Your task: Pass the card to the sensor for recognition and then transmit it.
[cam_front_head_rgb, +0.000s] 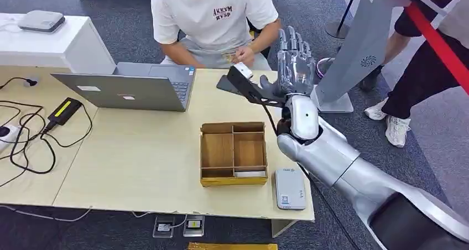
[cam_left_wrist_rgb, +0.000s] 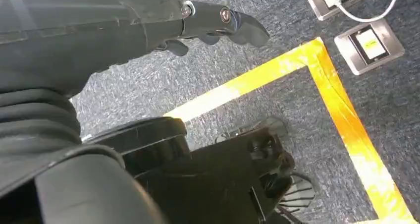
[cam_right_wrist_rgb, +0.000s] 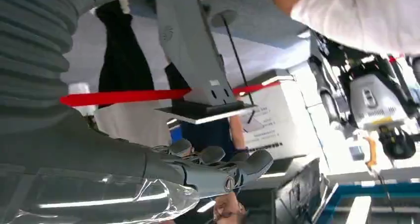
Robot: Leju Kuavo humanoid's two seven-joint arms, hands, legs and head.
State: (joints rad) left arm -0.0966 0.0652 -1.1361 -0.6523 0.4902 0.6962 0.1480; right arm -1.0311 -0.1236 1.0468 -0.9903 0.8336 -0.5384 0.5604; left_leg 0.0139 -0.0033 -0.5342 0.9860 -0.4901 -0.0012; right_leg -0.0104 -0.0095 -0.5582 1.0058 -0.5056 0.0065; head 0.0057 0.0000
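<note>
My right hand (cam_front_head_rgb: 293, 59) is raised over the table's far right edge, fingers spread upward and holding nothing; in the right wrist view the right hand (cam_right_wrist_rgb: 218, 167) is also bare. Just left of it, a seated person's hand (cam_front_head_rgb: 243, 55) holds a small pale thing, too small to tell if it is the card. The grey-white sensor (cam_front_head_rgb: 290, 188) lies flat near the table's front edge. A white card (cam_front_head_rgb: 249, 173) lies in a cardboard divider box (cam_front_head_rgb: 202, 150). My left hand (cam_left_wrist_rgb: 213, 26) hangs over the floor, holding nothing.
A person in a white shirt (cam_front_head_rgb: 213, 17) sits across the table behind an open laptop (cam_front_head_rgb: 133, 87). Black cables (cam_front_head_rgb: 27, 134) spread over the left side. A grey stand (cam_front_head_rgb: 359, 45), a red band (cam_front_head_rgb: 437, 40) and another person (cam_front_head_rgb: 420, 67) are at the right.
</note>
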